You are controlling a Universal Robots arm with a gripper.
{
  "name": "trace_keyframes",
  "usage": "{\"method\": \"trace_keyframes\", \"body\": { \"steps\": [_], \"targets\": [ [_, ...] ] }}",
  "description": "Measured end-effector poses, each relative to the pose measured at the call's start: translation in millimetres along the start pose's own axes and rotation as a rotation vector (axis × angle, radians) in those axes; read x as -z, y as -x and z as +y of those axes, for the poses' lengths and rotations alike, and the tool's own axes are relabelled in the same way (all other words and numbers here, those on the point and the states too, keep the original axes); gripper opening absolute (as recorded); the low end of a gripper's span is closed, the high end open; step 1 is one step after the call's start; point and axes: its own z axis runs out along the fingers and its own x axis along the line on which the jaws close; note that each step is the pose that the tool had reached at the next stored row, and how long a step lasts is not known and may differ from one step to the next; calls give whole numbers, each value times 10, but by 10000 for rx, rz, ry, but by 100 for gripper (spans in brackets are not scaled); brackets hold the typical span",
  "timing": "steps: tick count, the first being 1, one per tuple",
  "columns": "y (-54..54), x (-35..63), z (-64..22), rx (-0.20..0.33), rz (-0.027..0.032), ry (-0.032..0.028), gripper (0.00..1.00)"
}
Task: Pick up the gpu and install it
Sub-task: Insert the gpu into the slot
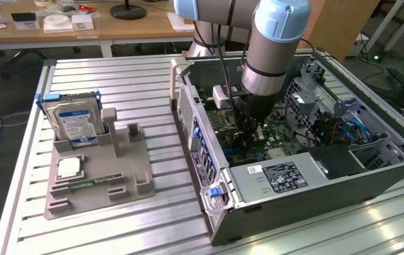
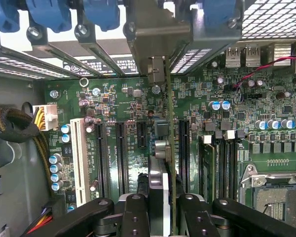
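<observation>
My gripper [image 1: 252, 130] reaches down inside the open computer case [image 1: 209, 133], low over the green motherboard [image 2: 113, 98]. It is shut on the gpu [image 2: 170, 123], which I see edge-on in the wrist view as a thin green card standing upright between my black fingers [image 2: 135, 217]. The card's silver bracket [image 2: 157, 69] sits against the case's rear slot openings. The card's edge runs between two long black expansion slots [image 2: 184, 148], close to the board; I cannot tell whether it is seated. In the exterior view the arm hides the card.
A silver hard drive with a blue label [image 1: 78, 119] stands in the grey fixture [image 1: 95, 175] at the exterior view's left, with a small chip [image 1: 69, 167] and a memory stick [image 1: 88, 184]. The power supply [image 1: 280, 178], drive cage and cables [image 1: 343, 127] crowd the case.
</observation>
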Motion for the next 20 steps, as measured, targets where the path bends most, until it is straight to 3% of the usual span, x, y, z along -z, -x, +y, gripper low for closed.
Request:
{"method": "trace_keyframes", "body": {
  "steps": [20],
  "targets": [
    [0,-87,3,1,6,2,28]
  ]
}}
